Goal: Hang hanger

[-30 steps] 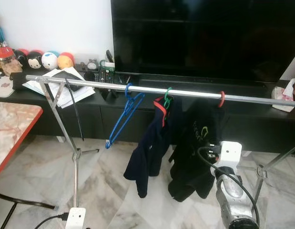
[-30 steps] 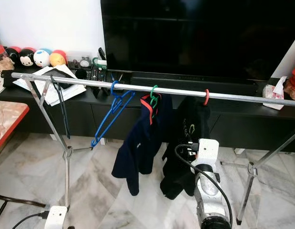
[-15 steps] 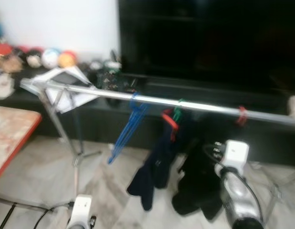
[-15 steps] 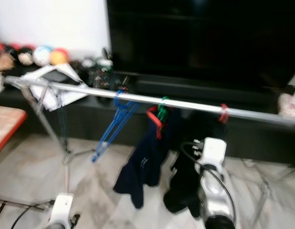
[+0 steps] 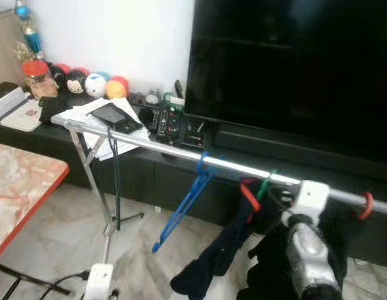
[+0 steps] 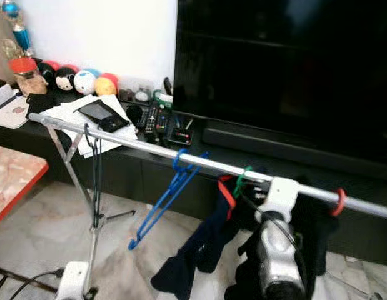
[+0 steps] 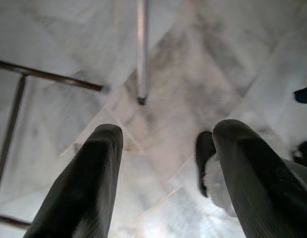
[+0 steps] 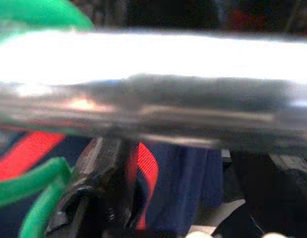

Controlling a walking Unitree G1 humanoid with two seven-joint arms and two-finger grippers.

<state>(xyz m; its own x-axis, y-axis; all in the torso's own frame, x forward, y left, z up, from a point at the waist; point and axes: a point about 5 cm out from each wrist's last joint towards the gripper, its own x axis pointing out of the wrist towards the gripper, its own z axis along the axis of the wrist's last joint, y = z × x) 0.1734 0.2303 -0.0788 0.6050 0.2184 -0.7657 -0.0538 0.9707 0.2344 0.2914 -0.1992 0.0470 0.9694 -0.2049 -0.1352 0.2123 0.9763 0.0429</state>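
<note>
A silver rail (image 5: 162, 150) on a folding rack crosses in front of me. An empty blue hanger (image 5: 182, 205) hangs from it. Beside it a green hanger carries a navy garment (image 5: 213, 261), and a red hook (image 5: 366, 205) holds a black garment (image 6: 309, 231). My right arm (image 5: 307, 247) reaches up to the rail between the green and red hooks. In the right wrist view the right gripper (image 8: 183, 193) is open just under the rail (image 8: 153, 94), beside the green hanger. The left gripper (image 7: 163, 163) hangs open over the floor.
A large dark TV (image 5: 293, 69) stands on a black console (image 5: 143, 178) with round toys (image 5: 96, 84), papers, a phone (image 5: 115, 115) and remotes. A red-edged marble table (image 5: 18, 187) is at the left. Rack legs (image 5: 99, 200) and a cable (image 5: 55, 281) sit on the marble floor.
The camera has swung, so the rack now sits further right and slanted. My right arm has moved over to the rail.
</note>
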